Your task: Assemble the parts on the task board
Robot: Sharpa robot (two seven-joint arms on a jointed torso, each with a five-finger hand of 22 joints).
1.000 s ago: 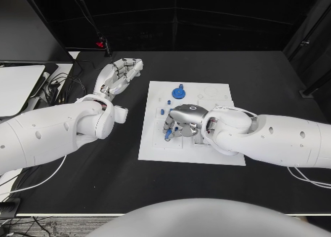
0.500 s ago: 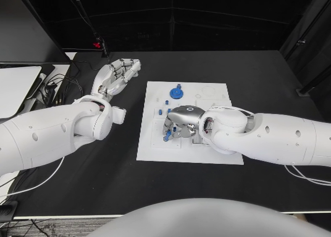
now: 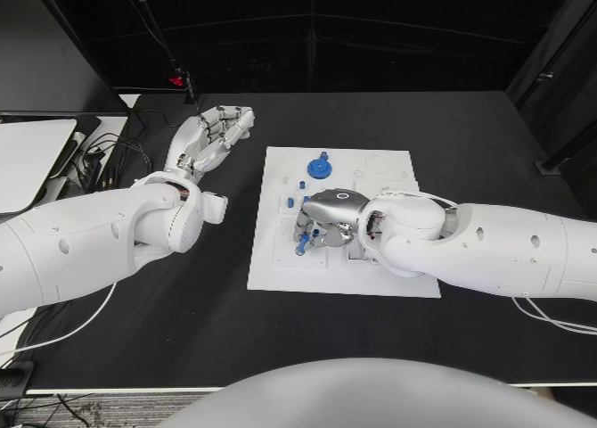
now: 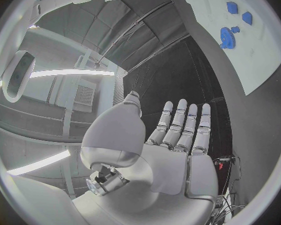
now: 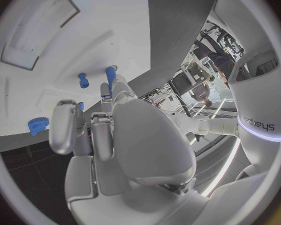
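The white task board (image 3: 337,272) lies in the middle of the black table. My right hand (image 3: 328,217) hovers low over its left-middle part, fingers curled down, and pinches a small blue peg (image 3: 303,241) at its fingertips; in the right wrist view the peg (image 5: 110,75) stands just past the fingertips (image 5: 118,83). A blue gear (image 3: 322,167) sits near the board's far edge, also seen as the gear (image 5: 36,125). Small blue pegs (image 3: 291,201) stand near the board's left edge. My left hand (image 3: 216,134) is open above the table left of the board, holding nothing.
A white flat device (image 3: 22,156) and cables (image 3: 106,147) lie at the table's left edge, close to my left arm. A round recess (image 3: 380,165) marks the board's far right part. The left wrist view shows the board's edge (image 4: 253,60) beyond my left hand (image 4: 175,135).
The right hand's fingers have shifted slightly over the board's left part with the peg. The left hand is as before.
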